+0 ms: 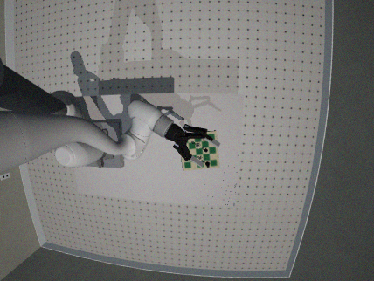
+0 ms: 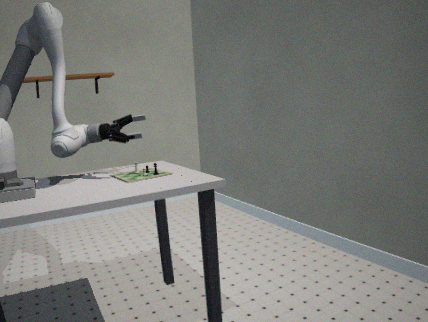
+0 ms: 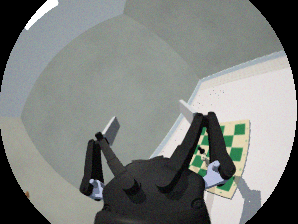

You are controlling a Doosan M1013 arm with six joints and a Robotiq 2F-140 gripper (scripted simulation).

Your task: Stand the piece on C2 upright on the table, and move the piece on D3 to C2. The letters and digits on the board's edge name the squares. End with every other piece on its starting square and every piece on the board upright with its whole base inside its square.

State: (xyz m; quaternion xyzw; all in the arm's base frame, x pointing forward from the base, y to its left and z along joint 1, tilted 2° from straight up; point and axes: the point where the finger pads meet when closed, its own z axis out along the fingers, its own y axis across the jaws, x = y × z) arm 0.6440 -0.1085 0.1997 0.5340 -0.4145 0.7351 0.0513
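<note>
A small green and cream chessboard (image 1: 201, 154) lies on the grey table (image 2: 100, 187). It also shows in the side view (image 2: 141, 175) and in the wrist view (image 3: 226, 156). Several small pieces stand on it: two black ones (image 2: 155, 169) (image 2: 147, 170) and two pale ones (image 2: 136, 167). From above the pieces are dark specks (image 1: 205, 151), and I cannot tell which squares they are on. My gripper (image 2: 134, 127) is open and empty, held high above the board's near side. From above it (image 1: 205, 148) overlaps the board. In the wrist view my fingers spread wide with nothing between them.
The robot's base (image 2: 10, 185) stands at the left end of the table. A wooden shelf (image 2: 67, 77) hangs on the wall behind the arm. The table edge (image 2: 210, 182) runs just right of the board.
</note>
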